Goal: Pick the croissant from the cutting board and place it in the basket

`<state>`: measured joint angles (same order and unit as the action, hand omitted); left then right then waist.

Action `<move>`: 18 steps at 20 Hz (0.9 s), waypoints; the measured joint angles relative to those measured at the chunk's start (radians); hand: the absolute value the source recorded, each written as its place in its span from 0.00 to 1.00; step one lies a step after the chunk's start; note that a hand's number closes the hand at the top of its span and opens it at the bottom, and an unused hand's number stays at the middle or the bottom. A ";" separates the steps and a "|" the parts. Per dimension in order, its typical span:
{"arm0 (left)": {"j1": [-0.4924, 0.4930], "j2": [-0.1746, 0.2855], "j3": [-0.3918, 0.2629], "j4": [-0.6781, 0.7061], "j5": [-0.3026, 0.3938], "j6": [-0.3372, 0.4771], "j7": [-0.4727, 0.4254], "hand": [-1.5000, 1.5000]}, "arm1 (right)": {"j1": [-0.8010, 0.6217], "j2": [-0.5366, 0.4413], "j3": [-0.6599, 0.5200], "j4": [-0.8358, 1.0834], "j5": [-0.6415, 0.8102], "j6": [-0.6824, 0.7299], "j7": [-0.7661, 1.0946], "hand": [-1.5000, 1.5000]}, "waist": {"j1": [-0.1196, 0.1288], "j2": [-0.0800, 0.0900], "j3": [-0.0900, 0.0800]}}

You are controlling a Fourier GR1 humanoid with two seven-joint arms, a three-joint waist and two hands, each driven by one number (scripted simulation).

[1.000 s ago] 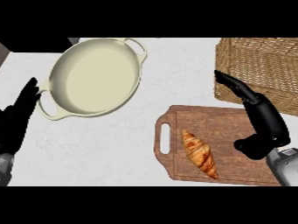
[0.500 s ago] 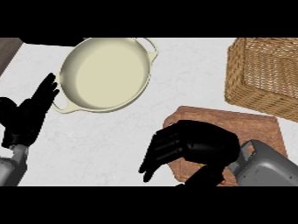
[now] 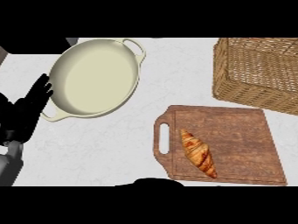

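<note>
White stone-look desk [image 3: 112, 148] takes up most of the view. On it, biggest first: a wicker basket [image 3: 261, 87] in the top right corner, then a cream two-handled dish [image 3: 96, 78] at upper left with nothing in it, then a wooden cutting board [image 3: 241, 140] just below the basket, handle slot pointing left.

The left robot hand [image 3: 19, 113] is parked at the left edge beside the dish, released, fingers straight and pointing up, holding nothing. It's just resting there. The right robot hand [image 3: 154, 182] is barely in shot, only a dark lump poking up at the bottom edge near the board's lower left corner, so honestly I can't tell whether it's released or clenched.

The croissant [image 3: 198, 153] is the smallest thing here. It's lying on the left part of the board, next to the handle slot, tilted with its lower end pointing right. Nothing is touching it.

So my read: we're at the reach-and-grab step, pick not done yet. Next the right robot hand needs to come up over the croissant, close around its middle, lift, then carry it up and right into the basket.
</note>
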<state>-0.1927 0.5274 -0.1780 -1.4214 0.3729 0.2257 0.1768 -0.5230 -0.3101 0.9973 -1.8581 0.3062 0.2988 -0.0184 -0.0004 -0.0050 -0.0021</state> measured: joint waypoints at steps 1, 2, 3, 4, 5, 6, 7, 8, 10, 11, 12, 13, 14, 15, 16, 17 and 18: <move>0.000 0.003 0.007 0.010 0.004 -0.009 -0.004 0.50 | -0.024 0.000 0.000 -0.017 0.013 0.027 0.057 0.00 | -0.003 -0.001 -0.001; 0.004 0.002 0.010 0.016 0.007 -0.014 -0.009 0.50 | -0.050 0.001 0.000 -0.034 0.033 0.051 0.116 0.00 | -0.006 -0.003 -0.001; 0.003 0.003 0.014 0.022 0.007 -0.016 -0.008 0.50 | -0.080 0.002 -0.003 -0.051 0.053 0.077 0.172 0.00 | -0.009 -0.005 -0.002; 0.001 0.003 0.015 0.030 0.006 -0.016 -0.008 0.50 | -0.115 0.002 -0.005 -0.065 0.082 0.099 0.223 0.00 | -0.013 -0.008 -0.002; 0.007 0.003 0.015 0.031 0.005 -0.016 -0.010 0.50 | -0.154 -0.006 -0.015 -0.074 0.114 0.122 0.268 0.00 | -0.013 -0.011 -0.002; 0.011 0.004 0.016 0.027 0.006 -0.018 -0.010 0.50 | -0.191 -0.011 -0.024 -0.082 0.141 0.147 0.316 0.00 | -0.013 -0.014 -0.003; 0.009 0.005 0.022 0.034 0.010 -0.023 -0.015 0.50 | -0.228 -0.011 -0.035 -0.088 0.165 0.174 0.361 0.00 | -0.014 -0.014 -0.003; 0.009 0.003 0.023 0.038 0.007 -0.025 -0.020 0.50 | -0.267 -0.003 -0.053 -0.089 0.176 0.205 0.407 0.00 | -0.014 -0.013 -0.003; 0.003 0.002 0.030 0.050 0.008 -0.033 -0.027 0.50 | -0.329 0.024 -0.092 -0.090 0.171 0.283 0.505 0.00 | -0.013 -0.010 -0.003; 0.007 -0.003 0.029 0.059 0.004 -0.033 -0.035 0.50 | -0.362 0.045 -0.115 -0.086 0.154 0.329 0.552 0.00 | -0.013 -0.010 -0.002; 0.003 0.000 0.032 0.063 0.004 -0.037 -0.034 0.50 | -0.392 0.053 -0.140 -0.080 0.130 0.380 0.589 0.00 | -0.013 -0.009 -0.002; 0.002 0.002 0.034 0.062 0.002 -0.040 -0.033 0.50 | -0.414 0.066 -0.157 -0.074 0.104 0.431 0.629 0.00 | -0.012 -0.008 -0.002; 0.002 0.002 0.038 0.070 0.003 -0.044 -0.036 0.50 | -0.430 0.072 -0.177 -0.065 0.070 0.476 0.658 0.00 | -0.013 -0.008 -0.002; -0.003 0.006 0.041 0.068 0.005 -0.050 -0.032 0.50 | -0.446 0.076 -0.197 -0.050 0.035 0.515 0.678 0.00 | -0.012 -0.007 -0.002; 0.000 0.002 0.040 0.063 0.001 -0.046 -0.033 0.50 | -0.458 0.082 -0.218 -0.039 -0.004 0.550 0.705 0.00 | -0.012 -0.007 -0.002; -0.009 0.001 0.044 0.067 0.001 -0.047 -0.029 0.50 | -0.473 0.085 -0.241 -0.027 -0.043 0.583 0.724 0.00 | -0.014 -0.007 -0.001; -0.005 -0.003 0.043 0.064 -0.002 -0.044 -0.031 0.50 | -0.481 0.089 -0.260 -0.018 -0.082 0.611 0.749 0.00 | -0.014 -0.007 -0.001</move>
<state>-0.1976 0.5241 -0.1351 -1.3570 0.3707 0.1815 0.1458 -1.0044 -0.2208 0.7376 -1.8764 0.2241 0.9098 0.7301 -0.0144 -0.0117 -0.0032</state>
